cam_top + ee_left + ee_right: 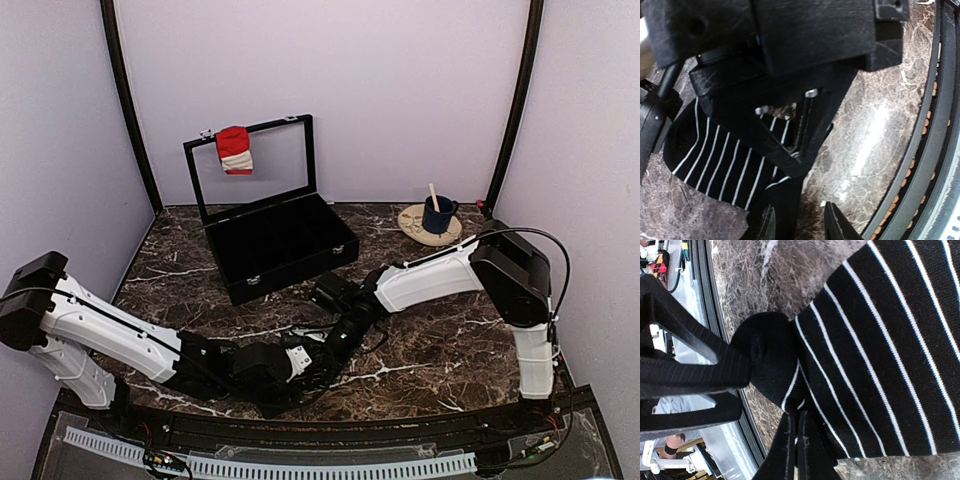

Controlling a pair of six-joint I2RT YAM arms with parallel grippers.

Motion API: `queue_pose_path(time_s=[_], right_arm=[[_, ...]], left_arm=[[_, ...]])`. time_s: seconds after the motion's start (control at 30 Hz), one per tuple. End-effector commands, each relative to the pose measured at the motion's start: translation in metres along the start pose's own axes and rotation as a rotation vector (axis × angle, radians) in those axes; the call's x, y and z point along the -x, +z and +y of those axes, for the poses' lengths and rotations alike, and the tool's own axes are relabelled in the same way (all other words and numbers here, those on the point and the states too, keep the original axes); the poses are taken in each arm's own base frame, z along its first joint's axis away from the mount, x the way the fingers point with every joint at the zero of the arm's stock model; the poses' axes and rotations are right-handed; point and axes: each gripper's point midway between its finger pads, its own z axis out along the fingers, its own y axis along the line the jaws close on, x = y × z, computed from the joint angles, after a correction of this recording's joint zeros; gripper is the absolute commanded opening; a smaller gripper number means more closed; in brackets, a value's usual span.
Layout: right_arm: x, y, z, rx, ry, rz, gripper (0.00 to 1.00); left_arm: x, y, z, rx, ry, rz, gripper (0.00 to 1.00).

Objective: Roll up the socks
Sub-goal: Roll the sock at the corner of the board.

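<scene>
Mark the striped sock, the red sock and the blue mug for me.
striped sock [880,355]: right wrist view, middle of its striped body.
red sock [234,148]: top view, middle of the hanging fabric.
blue mug [437,215]: top view, its side wall.

Arms reach low inward; left tool [800,225] and right tool [796,430] clamped, close together.

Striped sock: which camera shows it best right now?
Right wrist: the black striped sock fills the frame, with its stripes and bunched end sharp. The left wrist view shows only part of it under the right gripper. The top view does not show it.
</scene>
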Motion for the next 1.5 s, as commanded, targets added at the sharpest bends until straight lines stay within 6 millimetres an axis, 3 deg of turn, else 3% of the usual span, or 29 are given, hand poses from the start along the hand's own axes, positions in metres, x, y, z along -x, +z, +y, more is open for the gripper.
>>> queue_pose_path(time_s=[0.0,0.63,0.97,1.23,1.47], right_arm=[[-0.012,0.004,-0.016,-0.022,0.059,0.046,0.0],[-0.013,0.004,-0.012,0.016,0.068,0.057,0.0],[-0.016,0.004,-0.011,0.023,0.075,0.063,0.0],[-0.015,0.002,-0.011,0.025,0.079,0.06,0.0],[-0.013,0.0,-0.012,0.02,0.087,0.05,0.01]], left_arm=[[0.001,-0.001,0.007,0.051,0.051,0.005,0.36],[-0.009,0.011,0.004,0.042,0.091,0.043,0.32],[-0.008,0.015,0.0,0.027,0.103,0.045,0.18],[-0.013,0.018,-0.005,-0.001,0.105,0.062,0.0],[-0.019,0.019,-0.009,-0.03,0.082,0.078,0.0]])
